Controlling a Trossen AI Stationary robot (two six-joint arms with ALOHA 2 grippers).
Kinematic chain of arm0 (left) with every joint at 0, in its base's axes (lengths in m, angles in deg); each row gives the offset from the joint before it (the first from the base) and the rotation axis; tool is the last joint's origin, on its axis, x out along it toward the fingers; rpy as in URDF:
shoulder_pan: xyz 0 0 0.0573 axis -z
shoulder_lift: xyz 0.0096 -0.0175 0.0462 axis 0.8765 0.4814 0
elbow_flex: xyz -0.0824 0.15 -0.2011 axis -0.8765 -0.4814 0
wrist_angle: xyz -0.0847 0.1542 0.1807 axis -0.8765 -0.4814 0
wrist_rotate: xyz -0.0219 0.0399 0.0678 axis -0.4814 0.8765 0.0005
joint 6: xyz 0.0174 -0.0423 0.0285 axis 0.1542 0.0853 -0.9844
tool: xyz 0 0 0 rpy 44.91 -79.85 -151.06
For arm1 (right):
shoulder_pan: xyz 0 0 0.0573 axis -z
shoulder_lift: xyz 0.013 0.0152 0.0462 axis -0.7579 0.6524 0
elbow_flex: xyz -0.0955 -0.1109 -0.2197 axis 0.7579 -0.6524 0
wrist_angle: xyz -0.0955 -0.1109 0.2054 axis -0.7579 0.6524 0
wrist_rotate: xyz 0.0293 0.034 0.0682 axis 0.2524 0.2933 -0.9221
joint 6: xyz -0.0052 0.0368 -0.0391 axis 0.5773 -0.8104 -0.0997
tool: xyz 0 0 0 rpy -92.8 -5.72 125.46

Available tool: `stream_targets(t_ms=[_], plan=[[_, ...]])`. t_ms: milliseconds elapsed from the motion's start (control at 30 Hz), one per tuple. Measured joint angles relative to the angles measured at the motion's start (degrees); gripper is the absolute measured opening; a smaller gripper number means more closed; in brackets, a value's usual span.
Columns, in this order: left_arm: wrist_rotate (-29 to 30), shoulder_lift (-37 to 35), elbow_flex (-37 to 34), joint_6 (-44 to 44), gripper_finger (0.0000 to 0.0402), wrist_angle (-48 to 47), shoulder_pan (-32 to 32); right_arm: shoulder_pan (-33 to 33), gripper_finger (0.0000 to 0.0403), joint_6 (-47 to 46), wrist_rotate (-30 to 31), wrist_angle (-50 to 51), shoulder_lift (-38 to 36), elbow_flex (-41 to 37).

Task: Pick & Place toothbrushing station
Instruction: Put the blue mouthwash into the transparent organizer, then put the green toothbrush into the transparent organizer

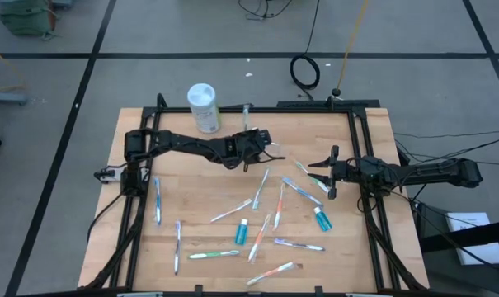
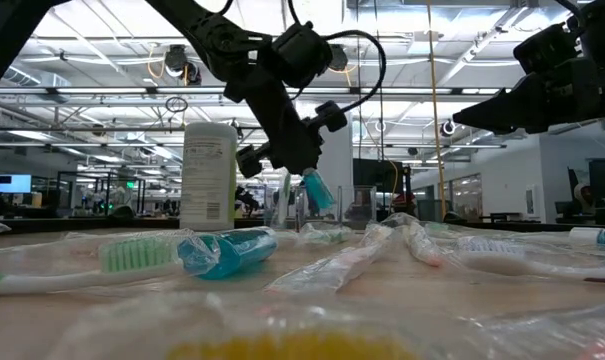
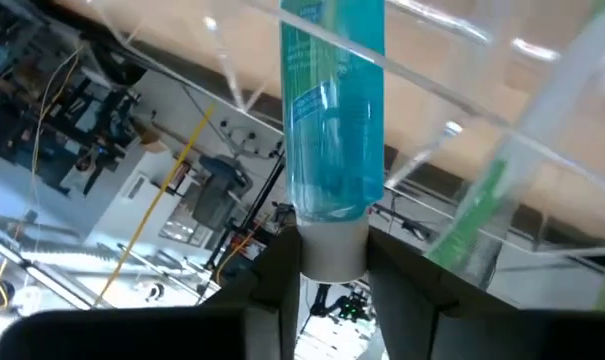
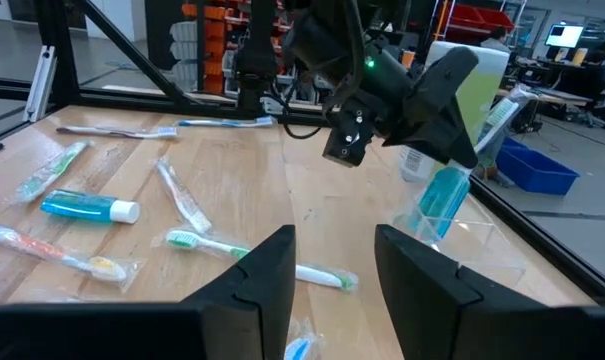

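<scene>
Left tool (image 2: pixel 300 165) clamps a blue tube (image 3: pixel 332 120) by its cap, tail down over the clear cup (image 4: pixel 452 225) beside the canister (image 1: pixel 204 107), likely to drop it in. Right tool (image 1: pixel 322 176) spread, empty, waiting well off. Brushes (image 1: pixel 264 188) lie across the counter (image 1: pixel 200 198).

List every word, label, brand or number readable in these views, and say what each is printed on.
None can be read.
Toothpaste tube held by the left end effector: white print along its side, too blurred to read.
White canister: faint label, too small to read.
Toothpaste tube on the table: no legible print.
Room signs and screens behind the table: too far off to read.
</scene>
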Motion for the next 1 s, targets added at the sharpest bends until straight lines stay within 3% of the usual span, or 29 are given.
stream_targets(t_ms=[200, 367, 733, 1000], plan=[[-0.5, 0.0, 0.0, 2.7, 0.017, 1.2, 0.0, 0.0, 0.013, 0.0, 0.0, 0.0, 0.0, 0.0], [-0.5, 0.0, 0.0, 5.9, 0.0199, 1.9, 0.0, 0.0, 0.013, 0.0, 0.0, 0.0, 0.0, 0.0], [-2.0, -2.1, 0.0, 17.7, 0.0195, 6.8, 2.2, 0.0, 0.013, 0.0, 0.0, 0.0, 0.0, 0.0], [-2.8, -11.7, 0.0, 37.5, 0.017, 5.1, 3.7, 0.0, 0.013, 0.0, 0.0, -1.1, 0.0, 0.0]])
